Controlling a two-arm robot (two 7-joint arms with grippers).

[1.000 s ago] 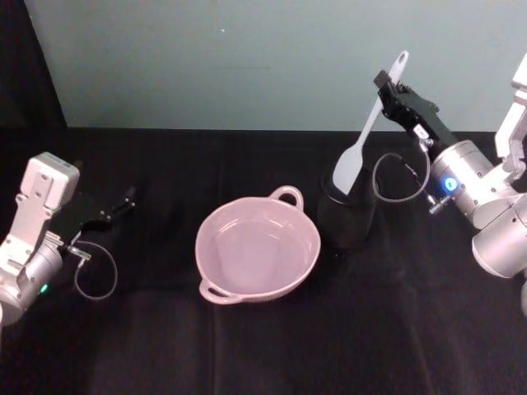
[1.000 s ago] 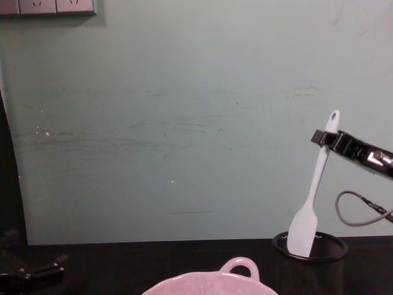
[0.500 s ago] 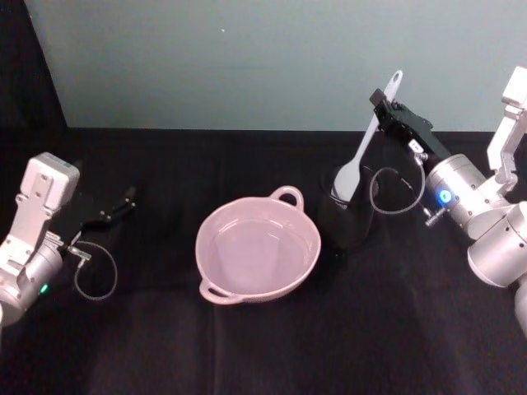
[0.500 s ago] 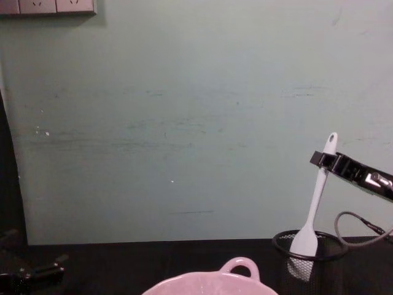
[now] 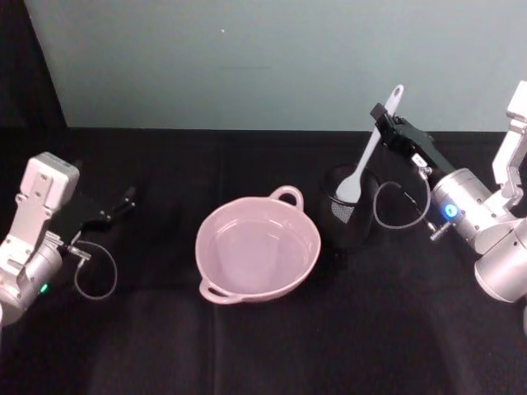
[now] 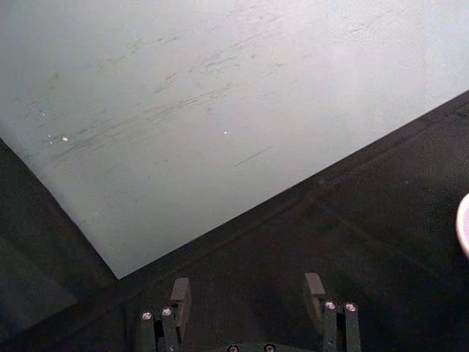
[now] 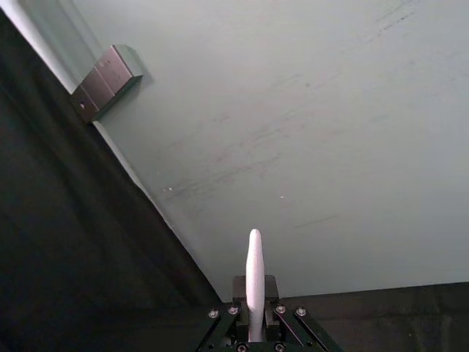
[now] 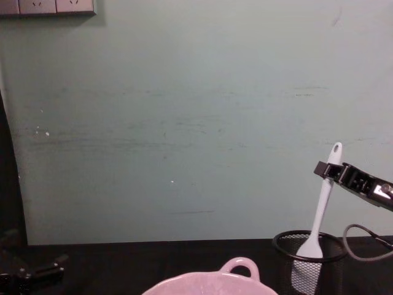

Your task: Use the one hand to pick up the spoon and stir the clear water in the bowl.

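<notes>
Spoon [image 5: 372,150]: we see a white plastic spatula type with a slim handle, a hole at its top end and a flat broad blade, tilted, with the blade down inside the black wire-mesh cup [image 5: 349,216]. Right gripper [image 5: 384,120] is clamped on the upper handle, just below the hole. Pink bowl [image 5: 258,249] sits left of the cup, close but apart, with clear water inside and loop handles on the far and near rim. Chest view gives us the mesh and the blade through it, plus the spoon's lean; head view gives the bowl's inside. Right wrist view shows the handle tip poking up between the closed fingers. Left gripper [image 5: 122,202] rests at the table's left, fingers apart, well away from the bowl. Black table [image 5: 263,346] has open room in front of the bowl and between bowl and left arm.
</notes>
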